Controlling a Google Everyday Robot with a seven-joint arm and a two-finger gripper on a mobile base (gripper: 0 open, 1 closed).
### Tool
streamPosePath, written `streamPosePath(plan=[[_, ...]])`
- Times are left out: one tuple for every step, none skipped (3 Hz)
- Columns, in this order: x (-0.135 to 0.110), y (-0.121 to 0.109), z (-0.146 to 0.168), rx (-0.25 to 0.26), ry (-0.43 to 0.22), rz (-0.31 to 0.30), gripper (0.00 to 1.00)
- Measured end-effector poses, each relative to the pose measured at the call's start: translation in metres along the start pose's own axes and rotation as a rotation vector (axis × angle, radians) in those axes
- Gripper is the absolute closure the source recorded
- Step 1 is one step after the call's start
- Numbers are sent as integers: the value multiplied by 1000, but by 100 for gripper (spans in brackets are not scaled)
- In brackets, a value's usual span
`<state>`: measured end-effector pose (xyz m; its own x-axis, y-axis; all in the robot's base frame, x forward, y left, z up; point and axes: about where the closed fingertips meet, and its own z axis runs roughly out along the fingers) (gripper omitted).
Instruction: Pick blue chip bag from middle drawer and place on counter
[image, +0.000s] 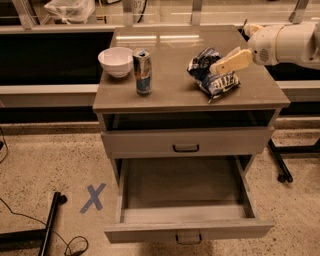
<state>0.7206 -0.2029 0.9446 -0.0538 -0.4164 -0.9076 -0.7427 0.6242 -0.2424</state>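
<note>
The blue chip bag (214, 75), dark blue and crumpled with white lettering, lies on the right part of the counter (175, 60). My gripper (220, 66), tan-tipped on a white arm, reaches in from the right edge and its tip is at the top of the bag. The bag seems to rest on the counter surface. The middle drawer (187, 230), the lowest front, is pulled wide out below, and its tray shows nothing inside.
A white bowl (116, 61) and a tall silver-blue drink can (143, 72) stand on the left part of the counter. The drawer (186, 142) above the open one is shut. A blue tape X (93, 197) and a black pole (50, 225) are on the floor at left.
</note>
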Motion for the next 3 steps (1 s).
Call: streamPosePath(plan=[[-19,-14,-48,59,-17,-33,0],[-17,-35,-99,146,-26,-51,0],[-14,-38,-105,155,-24,-50,0]])
